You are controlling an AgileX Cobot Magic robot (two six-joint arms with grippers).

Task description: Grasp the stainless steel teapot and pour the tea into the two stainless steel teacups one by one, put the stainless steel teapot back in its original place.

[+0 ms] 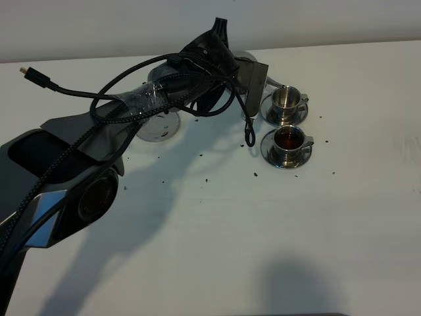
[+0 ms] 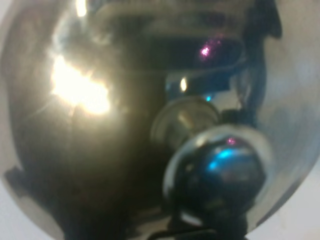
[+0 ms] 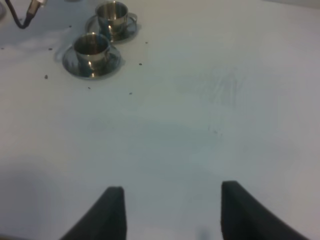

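The stainless steel teapot [image 1: 245, 59] is mostly hidden behind my left arm at the back of the table. Its thin spout [image 1: 275, 81] points at the far teacup [image 1: 286, 99]. In the left wrist view the pot's shiny lid and knob [image 2: 220, 167] fill the picture. My left gripper [image 1: 253, 76] is shut on the teapot. The near teacup [image 1: 287, 139] holds dark reddish-brown tea; the far one looks shiny inside. Both cups stand on saucers and show in the right wrist view, near [image 3: 91, 46] and far [image 3: 112, 12]. My right gripper [image 3: 172, 210] is open and empty above bare table.
A round shiny steel disc [image 1: 158, 128] lies on the table under my left arm, partly hidden. Dark specks [image 1: 207, 179] are scattered on the white table. Loose black cables [image 1: 99, 105] hang along the arm. A wall runs behind the table.
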